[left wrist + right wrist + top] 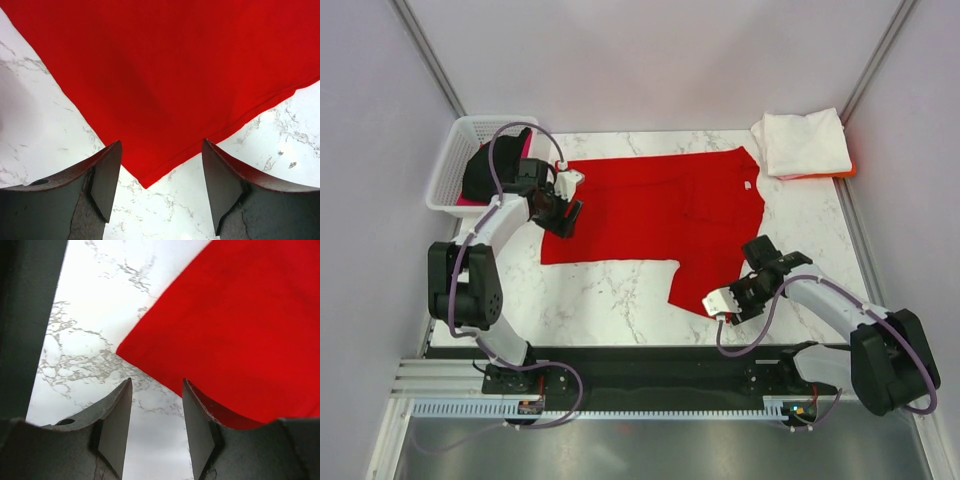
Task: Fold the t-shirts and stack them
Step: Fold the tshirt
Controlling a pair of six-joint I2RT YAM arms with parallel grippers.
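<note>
Red short-sleeved cloth t-shirt [650,210] lies spread flat in the middle of the white marble-patterned table [610,300] and has not been folded, so the step in hand looks like lining up for the first fold. The left gripper [563,222] hangs low over the shirt's left edge beside the white plastic lattice basket [448,170]. Its dark fingers [105,185] stand wide apart, framing a pointed corner of the cloth without pinching it. The right gripper [720,302] reaches inward across the near right of the table, elbow bent. Its jaws stand partly apart with only marble between them, just short of the shirt's near right corner. Neither holds anything. The next move probably calls for both to drop onto their corners, close on a single layer of cloth, then lift and carry it across together so the fold stays even. A folded white t-shirt [803,142] rests at the far right corner on an orange one [848,172].
</note>
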